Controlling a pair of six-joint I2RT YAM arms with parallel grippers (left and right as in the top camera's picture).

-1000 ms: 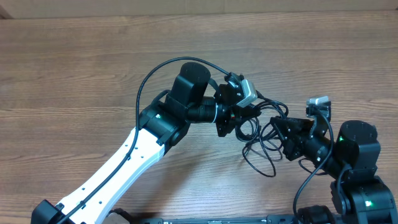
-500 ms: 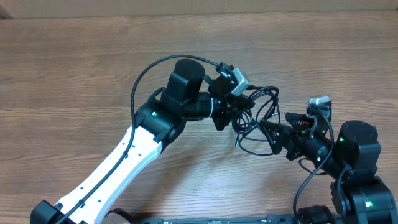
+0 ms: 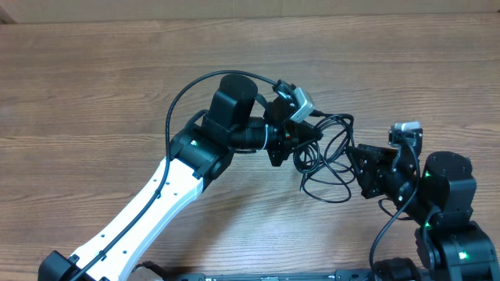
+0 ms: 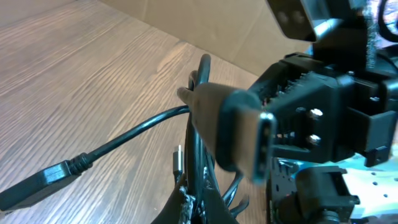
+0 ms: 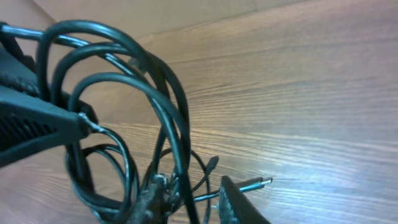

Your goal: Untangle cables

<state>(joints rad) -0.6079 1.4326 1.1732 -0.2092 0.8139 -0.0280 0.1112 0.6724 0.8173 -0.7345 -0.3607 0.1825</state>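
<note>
2 arms meet over the wood-grain counter (image 3: 94, 78), with a tangle of thin black cables (image 3: 324, 156) between them, right of centre.

The left arm, a white link with black joints, reaches up from the lower-left corner and bends to the right. The left gripper (image 3: 301, 144) is buried in the near side of the tangle and is clamped on a bunch of strands. In its wrist view the cables (image 4: 196, 143) rise in loops from the bottom edge. 1 strand runs off to the left and ends in a black rectangular plug (image 4: 37, 180) above the wood.

The black right arm sits at the lower right with 1 green light (image 3: 426, 173) glowing, pointing left. The right gripper (image 3: 355, 164) is slightly open, and nothing is pinched in it. In its wrist view several loops of the cables (image 5: 168, 106) hang between its fingers (image 5: 37, 127), and 1 thin strand touches the tip of the ribbed finger. A slim metal jack plug (image 5: 258, 183) hangs in the air beyond.
</note>
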